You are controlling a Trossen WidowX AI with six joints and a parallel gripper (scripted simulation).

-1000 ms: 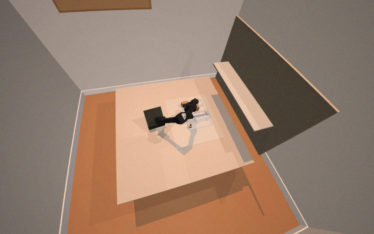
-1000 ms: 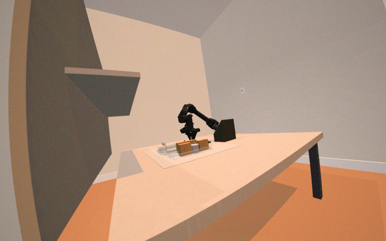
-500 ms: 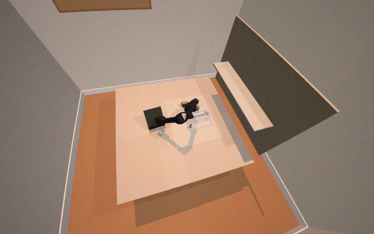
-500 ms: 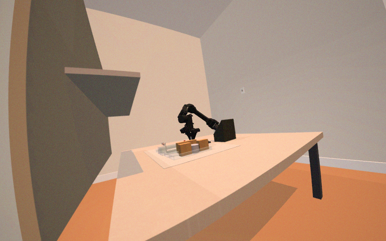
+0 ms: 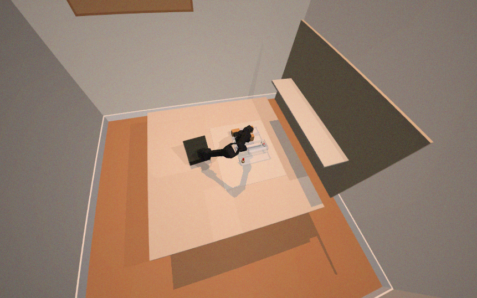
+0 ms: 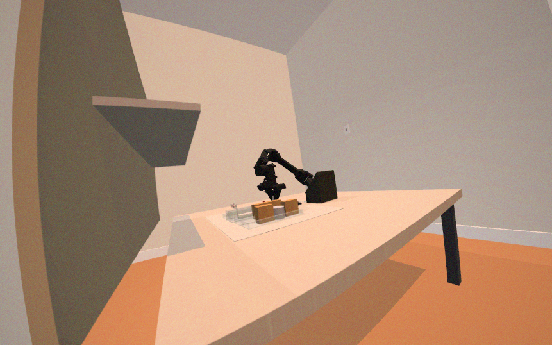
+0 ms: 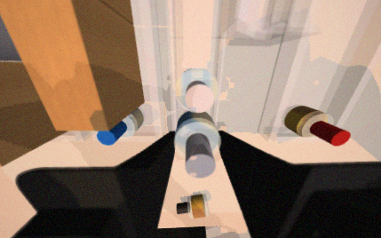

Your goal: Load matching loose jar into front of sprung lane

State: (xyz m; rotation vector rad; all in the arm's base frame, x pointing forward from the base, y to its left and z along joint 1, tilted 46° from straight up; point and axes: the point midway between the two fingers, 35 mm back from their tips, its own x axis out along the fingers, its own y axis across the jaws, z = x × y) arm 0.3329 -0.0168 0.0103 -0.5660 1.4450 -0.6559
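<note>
Two pale-capped jars stood in line at the centre of the wrist frame: the held jar [image 7: 198, 148], clamped between the dark fingers of the end effector [image 7: 197, 153], which was closed partway upon it, and the lane jar [image 7: 199, 92] just above it inside the clear sprung lane [image 7: 241, 58]. The held jar appeared aligned with the lane mouth, judged so that it could push the row back under control. A blue-capped jar [image 7: 117, 130] lay left of centre and a red-capped jar [image 7: 318, 126] right of centre, neither matching; a small dark-capped jar [image 7: 193, 205] sat at lower centre. Brown boxes [image 7: 63, 62] filled the upper left. In the exterior view the lane unit rested on a pale mat [image 6: 243, 229] upon the tan bench [image 6: 354, 222], with an orange floor [image 6: 504, 292], grey walls and a wall shelf [image 6: 149, 124] at upper left.
</note>
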